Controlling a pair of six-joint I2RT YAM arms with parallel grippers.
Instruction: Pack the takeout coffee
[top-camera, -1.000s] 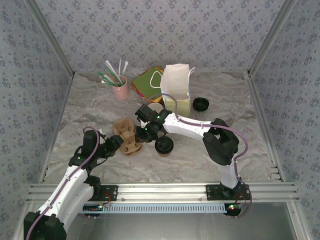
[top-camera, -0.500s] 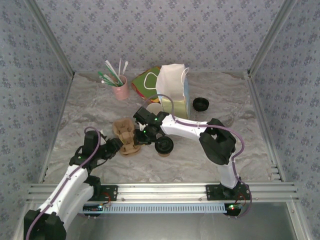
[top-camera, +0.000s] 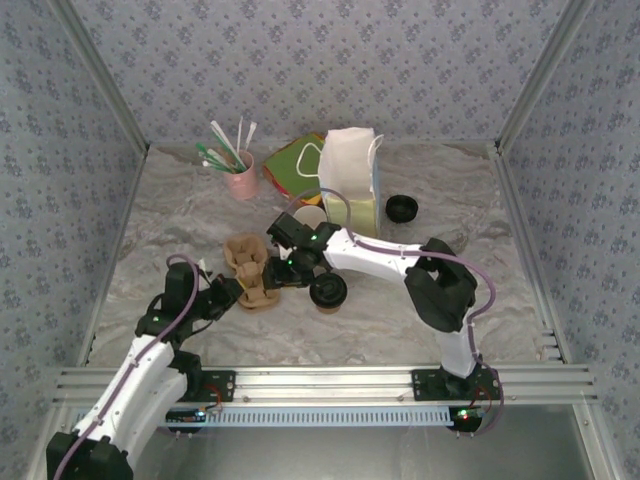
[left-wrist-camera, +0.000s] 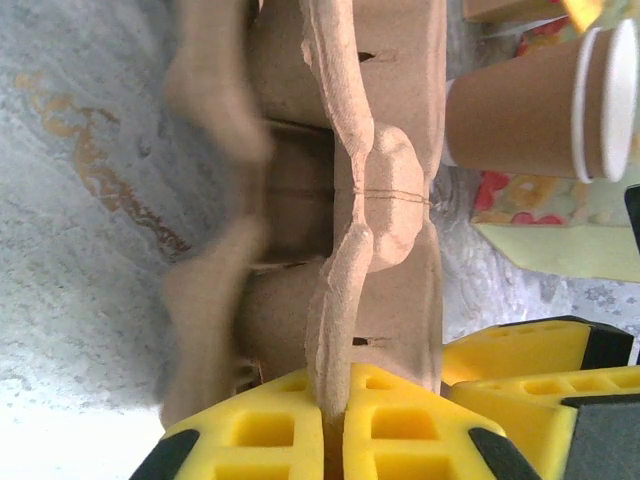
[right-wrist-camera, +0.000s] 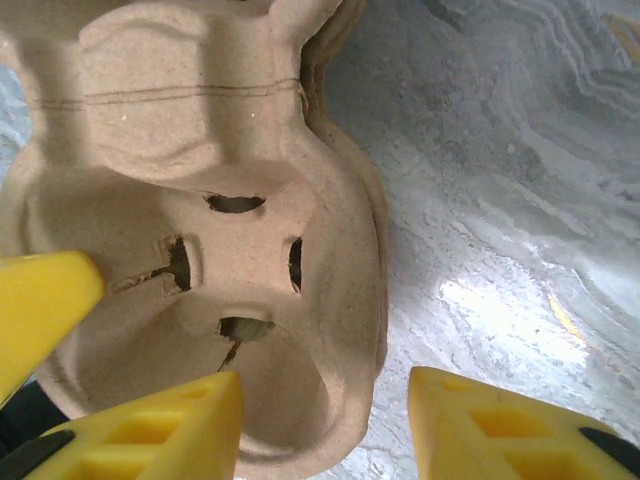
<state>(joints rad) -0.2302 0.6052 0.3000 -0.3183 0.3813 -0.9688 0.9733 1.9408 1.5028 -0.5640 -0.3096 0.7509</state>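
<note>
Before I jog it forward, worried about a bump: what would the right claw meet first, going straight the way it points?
The brown moulded cardboard cup carrier: the open right claw points into its edge, seemingly very close, though depth is unclear.

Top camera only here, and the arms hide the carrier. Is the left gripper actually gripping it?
Observer: Yes. The left gripper is shut on the rim of the cardboard carrier.
Operator: And the right one?
Observer: The right gripper is open, straddling the carrier's side wall without pinching it.
Operator: Anything in that pocket?
Observer: No, the pocket beneath it is empty.
</note>
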